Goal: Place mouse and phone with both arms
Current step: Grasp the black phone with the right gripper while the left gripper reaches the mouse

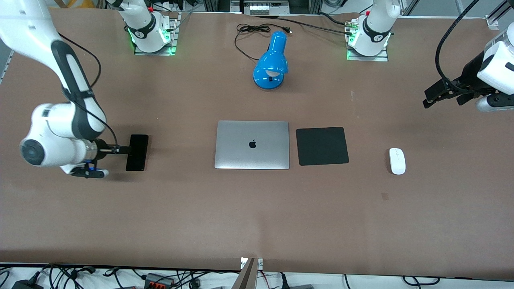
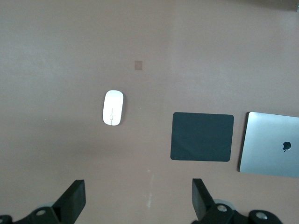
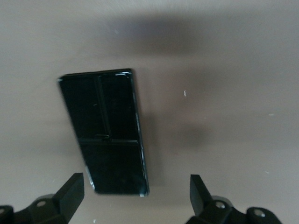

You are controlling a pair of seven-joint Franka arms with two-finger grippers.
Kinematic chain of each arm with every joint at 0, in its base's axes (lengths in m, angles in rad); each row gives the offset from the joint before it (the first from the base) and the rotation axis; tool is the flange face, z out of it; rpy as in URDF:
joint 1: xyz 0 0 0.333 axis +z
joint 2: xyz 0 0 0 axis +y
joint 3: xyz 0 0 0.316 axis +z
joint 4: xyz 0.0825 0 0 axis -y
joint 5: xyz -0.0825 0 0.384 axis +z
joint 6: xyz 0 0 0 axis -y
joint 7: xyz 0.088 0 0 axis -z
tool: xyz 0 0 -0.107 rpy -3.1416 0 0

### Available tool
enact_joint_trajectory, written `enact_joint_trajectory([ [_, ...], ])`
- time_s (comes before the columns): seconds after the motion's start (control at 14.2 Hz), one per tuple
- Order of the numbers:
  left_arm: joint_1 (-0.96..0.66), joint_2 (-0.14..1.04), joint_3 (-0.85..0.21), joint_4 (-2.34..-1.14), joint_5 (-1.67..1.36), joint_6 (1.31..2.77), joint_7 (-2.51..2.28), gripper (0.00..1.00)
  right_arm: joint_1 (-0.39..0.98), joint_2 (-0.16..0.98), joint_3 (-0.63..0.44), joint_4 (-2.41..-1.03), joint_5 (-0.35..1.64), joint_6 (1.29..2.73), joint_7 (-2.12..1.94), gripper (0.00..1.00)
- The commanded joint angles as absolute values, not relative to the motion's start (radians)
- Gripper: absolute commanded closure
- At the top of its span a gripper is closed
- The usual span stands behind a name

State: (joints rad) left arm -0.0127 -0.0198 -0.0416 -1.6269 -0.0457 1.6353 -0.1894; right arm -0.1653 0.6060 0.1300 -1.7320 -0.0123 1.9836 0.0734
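On my right wrist feed the right gripper (image 3: 135, 193) has its jaws spread wide with nothing between them; both fingers (image 3: 72, 191) frame bare table, and the phone (image 3: 105, 133) lies flat just under them, its glossy face reflecting the gripper. From the front camera that right gripper (image 1: 120, 150) sits low over the phone (image 1: 137, 152), which rests at the right arm's end of the table, well apart from the laptop (image 1: 252, 145) and about as near the camera as it.

My left wrist feed shows the left gripper (image 2: 138, 200) also wide open and empty, its fingers (image 2: 74, 200) apart over bare tabletop. In the front view the left gripper (image 1: 443, 94) hangs high over the left arm's end of the table, well away from the laptop.

The mouse (image 1: 397, 161) lies flat on the table toward the left arm's end from the laptop, with the black mouse pad (image 1: 322, 146) between the two; the pad is just beside the laptop, the mouse (image 2: 113, 108) clearly apart from the mouse pad (image 2: 202, 136).

A blue desk lamp (image 1: 272, 62) stands farther from the camera than the closed laptop (image 2: 271, 144), its cord (image 1: 251, 30) trailing toward the bases.
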Motion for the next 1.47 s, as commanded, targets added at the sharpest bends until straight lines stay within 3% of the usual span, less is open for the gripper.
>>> enact_joint_trajectory([
  [0.0,-0.011,-0.005,-0.043,-1.594,-0.061,1.602,-0.199,0.0,-0.103,0.607,0.138,-1.749,-0.031,1.997,0.213,0.0],
  [0.21,-0.012,-0.003,-0.043,-1.589,-0.058,1.568,-0.198,0.0,-0.061,0.661,0.137,-1.749,-0.063,2.087,0.265,0.0],
  [0.77,-0.012,0.063,-0.043,-1.585,-0.07,1.566,-0.202,0.0,-0.087,0.669,0.137,-1.761,-0.112,2.1,0.204,0.0],
  [1.05,-0.002,0.155,-0.038,-1.582,-0.06,1.441,-0.213,0.0,-0.086,0.673,0.137,-1.79,-0.11,2.143,0.206,0.0],
  [1.26,0.018,0.248,-0.026,-1.58,-0.06,1.445,-0.212,0.0,-0.087,0.673,0.137,-1.802,-0.11,2.158,0.206,0.0],
  [1.33,0.029,0.285,-0.025,-1.578,-0.051,1.468,-0.212,0.0,-0.087,0.67,0.137,-1.802,-0.11,2.157,0.203,0.08],
  [1.4,0.031,0.331,-0.025,-1.565,0.012,1.553,-0.207,0.0,-0.083,0.663,0.138,-1.801,-0.11,2.152,0.202,0.58],
])
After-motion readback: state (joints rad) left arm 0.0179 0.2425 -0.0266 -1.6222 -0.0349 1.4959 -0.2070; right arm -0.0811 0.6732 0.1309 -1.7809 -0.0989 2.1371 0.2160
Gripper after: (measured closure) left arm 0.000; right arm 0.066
